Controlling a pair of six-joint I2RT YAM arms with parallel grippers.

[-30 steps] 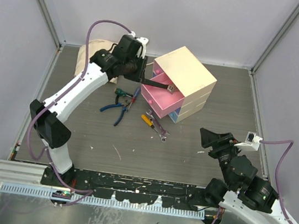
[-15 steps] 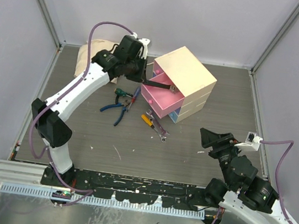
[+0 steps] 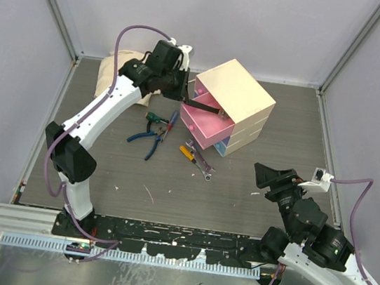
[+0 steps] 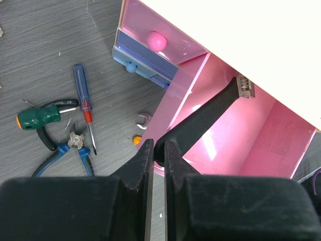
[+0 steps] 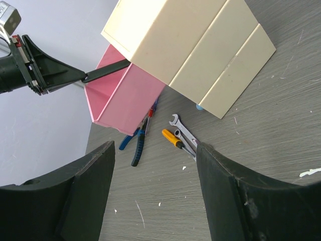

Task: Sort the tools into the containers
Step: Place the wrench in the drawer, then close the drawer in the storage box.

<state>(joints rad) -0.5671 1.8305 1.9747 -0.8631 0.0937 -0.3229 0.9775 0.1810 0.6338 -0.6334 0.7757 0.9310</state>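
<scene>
Top view: L claw (image 3: pixel 181 93) is gripping the black-handled adjustable wrench (image 3: pixel 203 106) by its handle end, holding it over the pulled-out pink drawer (image 3: pixel 201 136) of the cream chest (image 3: pixel 237 85). Blue-handled pliers (image 3: pixel 149 139), green-handled screwdriver (image 3: pixel 154 117), orange-handled screwdriver (image 3: pixel 186 153) & 2 silver spanners (image 3: pixel 201 162) are lying on the bench (image 3: pixel 237 213) beside the drawer. R claw (image 3: pixel 270 176) is hovering well apart.

L wrist: fingers (image 4: pixel 135 165) are pinching the handle tip; the wrench is slanting over the drawer's inside, head near the chest's front edge.

R wrist: R claw's jaws are standing wide apart w/ nothing between.
</scene>
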